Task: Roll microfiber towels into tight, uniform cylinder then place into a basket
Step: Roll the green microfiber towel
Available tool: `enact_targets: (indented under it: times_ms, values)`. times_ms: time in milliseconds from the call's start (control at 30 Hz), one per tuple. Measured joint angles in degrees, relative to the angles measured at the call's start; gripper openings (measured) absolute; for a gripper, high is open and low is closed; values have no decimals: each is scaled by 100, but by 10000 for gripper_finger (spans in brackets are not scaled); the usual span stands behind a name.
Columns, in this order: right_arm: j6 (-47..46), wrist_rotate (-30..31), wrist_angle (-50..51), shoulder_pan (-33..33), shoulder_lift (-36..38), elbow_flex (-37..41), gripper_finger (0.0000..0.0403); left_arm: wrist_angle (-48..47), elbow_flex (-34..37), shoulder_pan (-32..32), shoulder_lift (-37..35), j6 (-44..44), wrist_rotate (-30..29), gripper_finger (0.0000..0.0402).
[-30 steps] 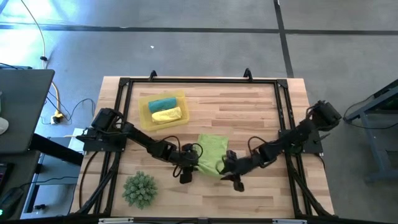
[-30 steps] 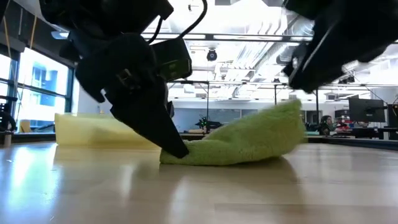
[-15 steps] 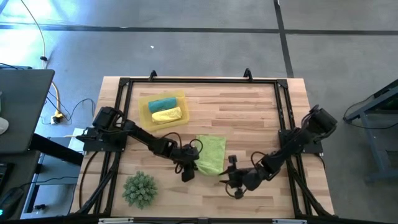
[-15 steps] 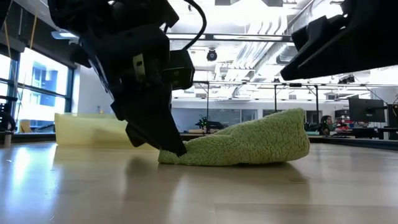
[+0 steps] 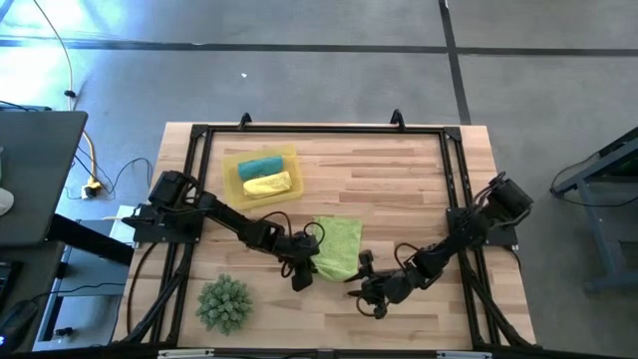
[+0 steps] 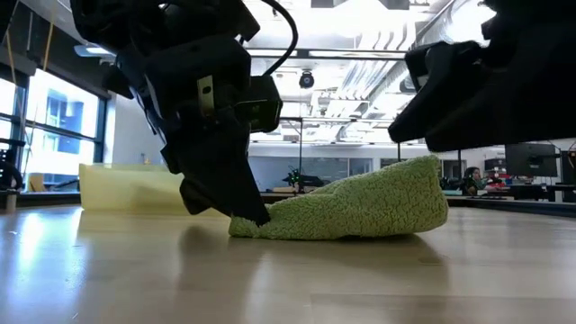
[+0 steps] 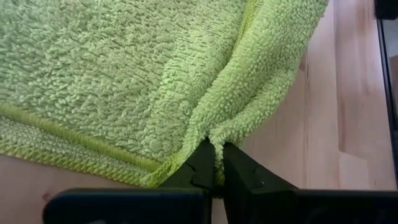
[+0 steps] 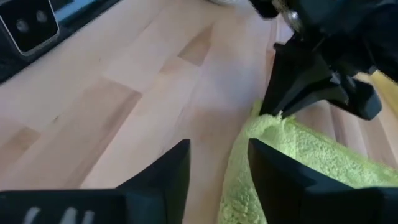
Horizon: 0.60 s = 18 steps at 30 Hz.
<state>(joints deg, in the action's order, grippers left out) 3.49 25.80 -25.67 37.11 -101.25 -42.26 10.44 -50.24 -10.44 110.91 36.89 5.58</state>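
Observation:
The lime green towel lies on the table's near middle, loosely doubled over, with a raised hump on one side. My left gripper is shut on its near left corner. My right gripper stands open just off the towel's near right edge, slightly above the table and holding nothing. The basket stands at the far left, with a rolled teal towel and a rolled yellow towel lying in it. My left gripper pinches a fold of the towel's hemmed edge at its near left corner between its two fingertips. The fingers slant down from the table's left. The corner is puckered at the fingers, and the remaining towel lies on the table.
A spiky green plant-like ball sits at the near left, close to my left arm. A black frame runs around the table's edges. Bare wood lies to the right of the towel and beyond it.
My right gripper has let go of the towel's near right part, drawn back toward the table's near edge and rolled. The raised part of the towel has sunk into a rounded hump. My left gripper has rolled a little at the towel's corner.

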Motion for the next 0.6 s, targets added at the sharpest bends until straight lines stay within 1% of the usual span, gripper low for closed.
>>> enact_targets:
  times_ms: [100,200,333,433,600]
  values:
    - [100,-100,76,-39,-7,0,173,4,0,0,0,47,0,6]
    - [338,-15,299,-37,-7,-2,185,26,4,0,2,112,-2,6]
    - [395,155,720,-47,-7,-2,184,31,7,0,2,212,-2,6]
    - [170,275,789,-47,-7,-4,181,58,11,0,3,265,25,6]
    - [-284,416,1053,-73,-7,-4,177,205,23,-5,27,566,313,5]
